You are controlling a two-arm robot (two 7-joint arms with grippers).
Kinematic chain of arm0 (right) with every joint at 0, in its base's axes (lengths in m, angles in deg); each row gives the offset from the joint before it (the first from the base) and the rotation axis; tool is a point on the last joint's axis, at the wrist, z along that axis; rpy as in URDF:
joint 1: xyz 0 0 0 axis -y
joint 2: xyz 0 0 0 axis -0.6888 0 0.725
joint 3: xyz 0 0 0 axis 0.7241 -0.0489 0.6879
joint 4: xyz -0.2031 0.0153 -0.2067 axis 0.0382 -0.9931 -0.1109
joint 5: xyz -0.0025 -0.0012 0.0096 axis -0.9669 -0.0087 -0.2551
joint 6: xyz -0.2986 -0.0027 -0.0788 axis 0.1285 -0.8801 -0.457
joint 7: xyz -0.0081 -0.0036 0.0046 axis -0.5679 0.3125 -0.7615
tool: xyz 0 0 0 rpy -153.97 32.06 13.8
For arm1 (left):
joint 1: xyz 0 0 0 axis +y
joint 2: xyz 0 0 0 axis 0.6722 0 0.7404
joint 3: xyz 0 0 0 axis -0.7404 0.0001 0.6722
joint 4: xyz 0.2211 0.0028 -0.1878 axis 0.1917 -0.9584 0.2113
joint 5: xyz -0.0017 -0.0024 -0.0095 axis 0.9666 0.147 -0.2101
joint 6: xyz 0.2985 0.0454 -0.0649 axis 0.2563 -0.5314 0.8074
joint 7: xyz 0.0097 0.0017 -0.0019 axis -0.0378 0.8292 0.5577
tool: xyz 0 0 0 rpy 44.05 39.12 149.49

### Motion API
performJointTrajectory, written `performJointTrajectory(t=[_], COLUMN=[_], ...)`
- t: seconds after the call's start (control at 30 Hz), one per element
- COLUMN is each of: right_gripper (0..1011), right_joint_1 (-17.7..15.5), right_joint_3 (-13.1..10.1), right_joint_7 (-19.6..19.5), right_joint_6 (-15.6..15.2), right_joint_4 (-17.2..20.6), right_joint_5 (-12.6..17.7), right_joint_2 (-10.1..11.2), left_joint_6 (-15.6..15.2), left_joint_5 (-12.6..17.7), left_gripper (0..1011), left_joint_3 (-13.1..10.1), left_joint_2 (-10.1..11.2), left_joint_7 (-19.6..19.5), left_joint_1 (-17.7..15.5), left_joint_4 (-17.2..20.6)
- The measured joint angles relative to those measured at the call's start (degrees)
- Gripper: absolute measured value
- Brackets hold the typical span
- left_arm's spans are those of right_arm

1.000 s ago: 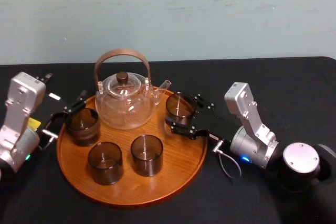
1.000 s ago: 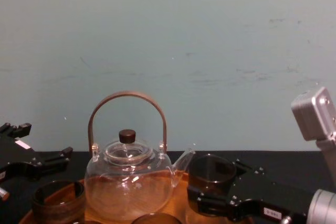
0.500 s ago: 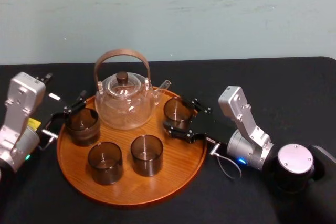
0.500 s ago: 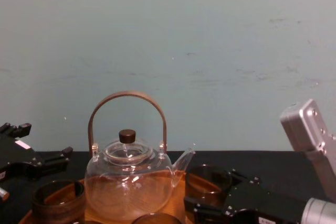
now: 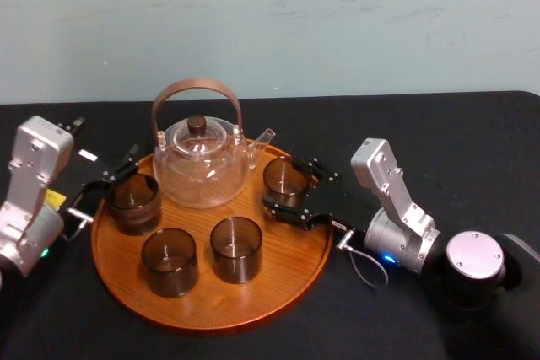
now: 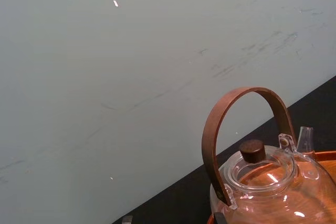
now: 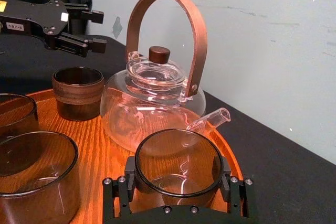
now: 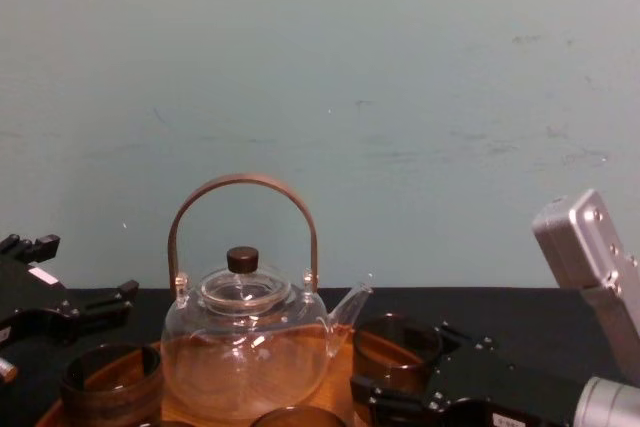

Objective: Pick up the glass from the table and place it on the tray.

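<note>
Right gripper (image 7: 177, 182): closed on the glass (image 5: 285, 177), one pad against each side.
Glass: on the right part of the tray (image 5: 287, 250), just beside the spout of the teapot (image 5: 201, 170).
Left gripper (image 7: 97, 29): open and empty, near the leftmost cup (image 5: 132, 200).
Done: the glass is carried in, and seemingly lowered.
Left: release it and withdraw.
Hidden: whether the glass's base touches the wood, I cannot tell.

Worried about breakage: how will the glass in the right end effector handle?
Probably fragile and slippery: the glass is thin, smooth-walled, pinched by the right end effector. Wide, short and flat-based, it should stand steadily on the tray.
</note>
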Motion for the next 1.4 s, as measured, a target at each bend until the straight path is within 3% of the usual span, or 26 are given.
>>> performJointTrajectory(t=[0.17, 1.0, 1.4], right_gripper=[1000, 1002, 1002], right_joint_1=[-0.03, -0.22, -2.28], right_joint_3=[-0.03, -0.37, -1.64], right_joint_7=[0.00, 0.05, -0.84], right_joint_6=[0.00, -0.11, 0.55], right_joint_4=[0.07, 0.32, 5.48], right_joint_5=[0.05, 0.41, 0.81], right_joint_2=[0.02, 0.09, 1.58], left_joint_6=[0.00, 0.00, 0.00], left_joint_5=[0.00, 0.00, 0.00], left_gripper=[1001, 1001, 1001], left_joint_3=[0.00, 0.00, 0.00], left_joint_2=[0.00, 0.00, 0.00], left_joint_7=[0.00, 0.00, 0.00], left_joint_1=[0.00, 0.00, 0.00], left_joint_4=[0.00, 0.00, 0.00])
